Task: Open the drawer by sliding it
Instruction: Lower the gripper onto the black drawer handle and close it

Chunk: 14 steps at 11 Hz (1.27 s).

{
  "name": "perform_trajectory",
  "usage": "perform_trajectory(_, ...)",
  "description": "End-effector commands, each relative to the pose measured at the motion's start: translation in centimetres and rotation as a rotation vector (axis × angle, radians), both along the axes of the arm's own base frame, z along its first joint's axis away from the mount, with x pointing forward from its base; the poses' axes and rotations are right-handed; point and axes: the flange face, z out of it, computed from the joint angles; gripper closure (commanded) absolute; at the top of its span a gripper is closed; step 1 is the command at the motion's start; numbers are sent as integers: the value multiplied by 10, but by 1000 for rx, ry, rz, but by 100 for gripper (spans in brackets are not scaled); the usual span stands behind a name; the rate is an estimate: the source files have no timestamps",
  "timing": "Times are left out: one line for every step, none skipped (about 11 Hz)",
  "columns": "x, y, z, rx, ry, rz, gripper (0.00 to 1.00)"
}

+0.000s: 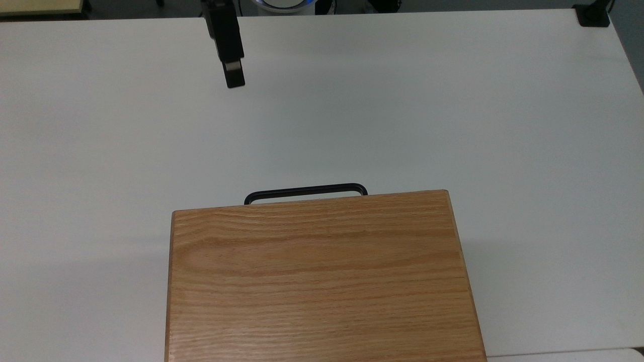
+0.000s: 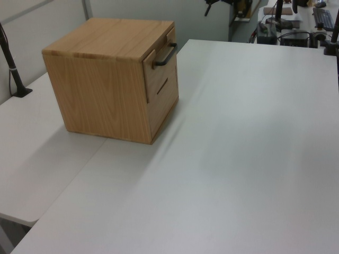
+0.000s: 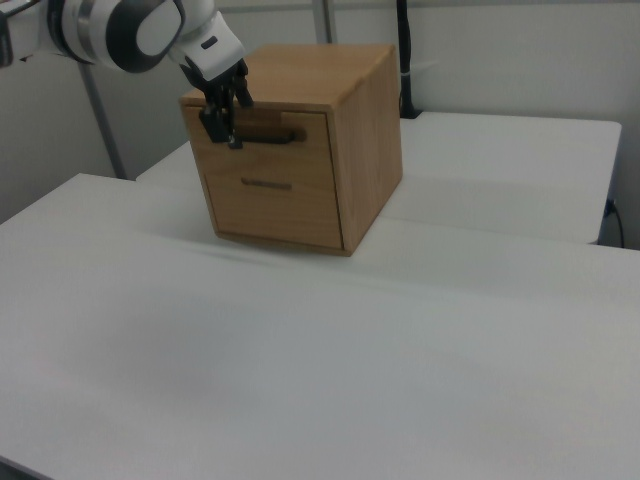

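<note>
Oak cabinet (image 1: 322, 276) sits on the white table (image 1: 453, 100), its drawer (image 3: 275, 150) closed flush at the top of the front, black bar handle (image 1: 306, 191) facing the arm. Tool (image 1: 234, 78) hangs over the table, well apart from the handle; its jaws are nearly fully open. No writing is legible anywhere.
</note>
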Motion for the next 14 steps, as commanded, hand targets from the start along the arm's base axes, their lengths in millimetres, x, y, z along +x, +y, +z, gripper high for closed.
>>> perform_trajectory(31,6,-7,132,-115,-72,24)
perform_trajectory(43,3,-23,144,-119,-86,30)
perform_trajectory(51,4,-33,183,-132,-99,32)
perform_trajectory(58,4,-39,214,-163,-111,32)
perform_trajectory(64,9,-51,219,-159,-109,32)
perform_trajectory(69,12,-60,220,-153,-105,33)
perform_trajectory(70,21,-64,218,-150,-88,33)
perform_trajectory(74,25,-73,220,-143,-84,33)
perform_trajectory(76,28,-71,223,-155,-84,33)
perform_trajectory(80,31,-77,227,-155,-87,35)
perform_trajectory(83,41,-81,237,-166,-78,37)
perform_trajectory(88,40,-87,239,-171,-83,38)
perform_trajectory(93,41,-89,241,-186,-86,40)
perform_trajectory(95,43,-92,244,-191,-87,41)
